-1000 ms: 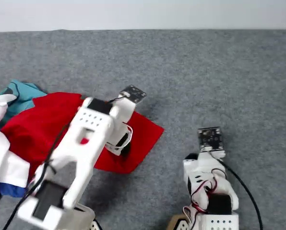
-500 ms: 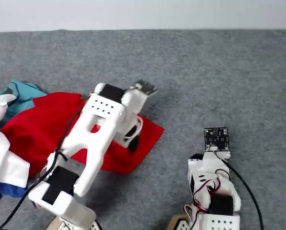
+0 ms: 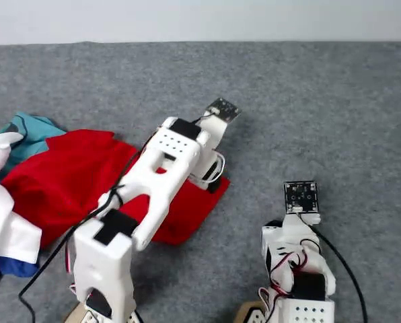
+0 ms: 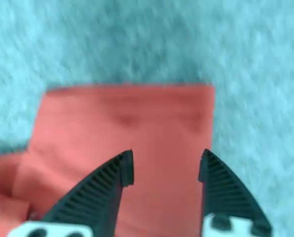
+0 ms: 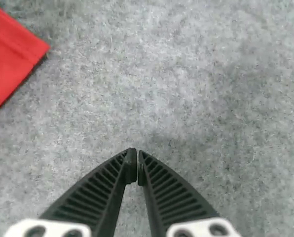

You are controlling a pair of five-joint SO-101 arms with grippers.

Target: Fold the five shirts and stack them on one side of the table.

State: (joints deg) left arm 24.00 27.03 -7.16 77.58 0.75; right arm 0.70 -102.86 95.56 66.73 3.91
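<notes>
While the right arm [image 3: 296, 266] has barely shifted near the table's near edge, the left arm [image 3: 153, 192] has stretched out over the last second. It has swung away from the middle of the red shirt [image 3: 59, 178] toward that shirt's right-hand corner, and its wrist now stands farther across the grey table [image 3: 321, 101] than before. The shirt itself lies as it did.

The left gripper [image 4: 166, 160] has its jaws spread wide above a flat flap of red cloth, with nothing between them. Whether the fingertips touch the fabric cannot be told. Beyond the tips the flap ends in a straight hem, with bare table past it.

The right gripper [image 5: 137, 165] has its jaws pressed together with nothing in them, over bare table and well apart from the red corner.

The red shirt sits on the left half of the table, spread out but rumpled. Its long axis runs across the table from left to right, and a pointed corner faces the right arm. At its left end it meets a teal shirt [image 3: 29, 129] and a white shirt [image 3: 2, 215], bunched at the table's left edge.
</notes>
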